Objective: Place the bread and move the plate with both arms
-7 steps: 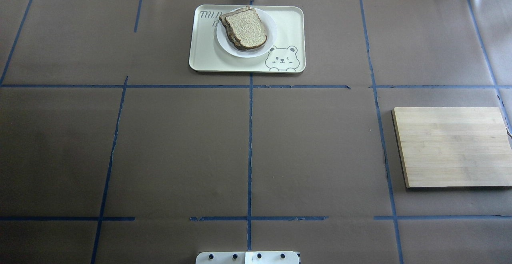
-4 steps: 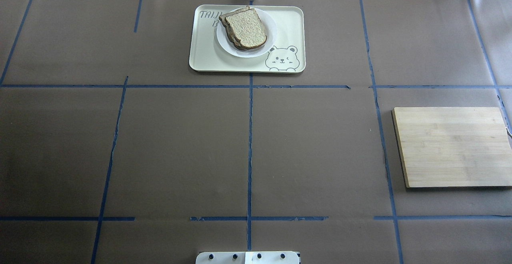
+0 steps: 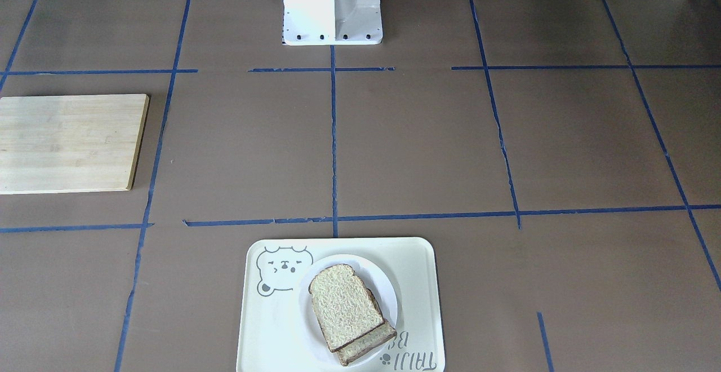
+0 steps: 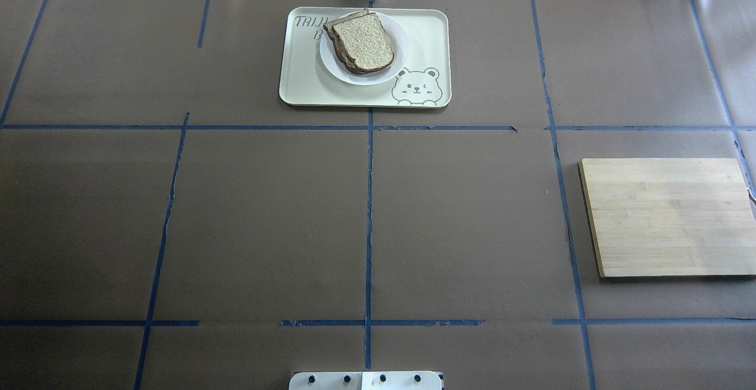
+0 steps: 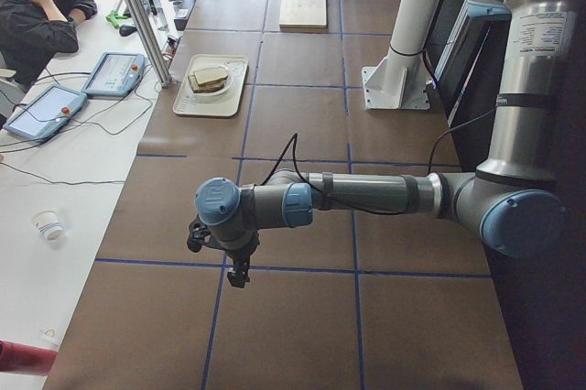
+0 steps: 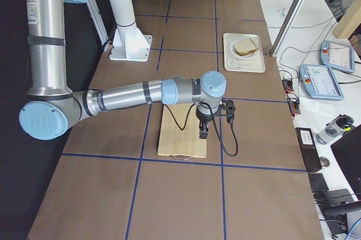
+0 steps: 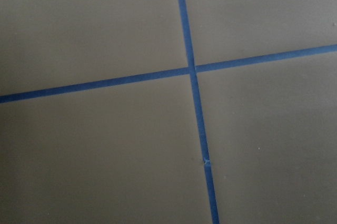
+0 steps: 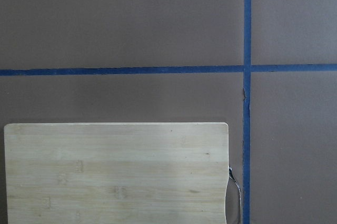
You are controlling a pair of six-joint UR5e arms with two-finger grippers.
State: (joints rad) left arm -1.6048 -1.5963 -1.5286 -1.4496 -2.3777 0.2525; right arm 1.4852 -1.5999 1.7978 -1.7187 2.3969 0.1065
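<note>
Bread (image 4: 363, 38) lying on plate (image 4: 401, 45) on far tray (image 4: 428, 41); left hand (image 5: 236, 278) hanging over table (image 5: 302, 317), right hand (image 6: 203, 134) over board (image 6: 177, 136), both open.

Brown table (image 4: 266, 218), blue tape lines (image 4: 369, 230), perhaps paper-covered.

A pale rectangular bamboo cutting board (image 4: 667, 215) lies on the brown paper-covered table (image 4: 266, 218) gridded with blue tape lines (image 4: 368, 224), well apart from the cream rectangular bear-printed tray (image 4: 426, 31)

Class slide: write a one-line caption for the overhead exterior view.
Stacked bread slices on a white plate on a bear tray; wooden board at right.
</note>
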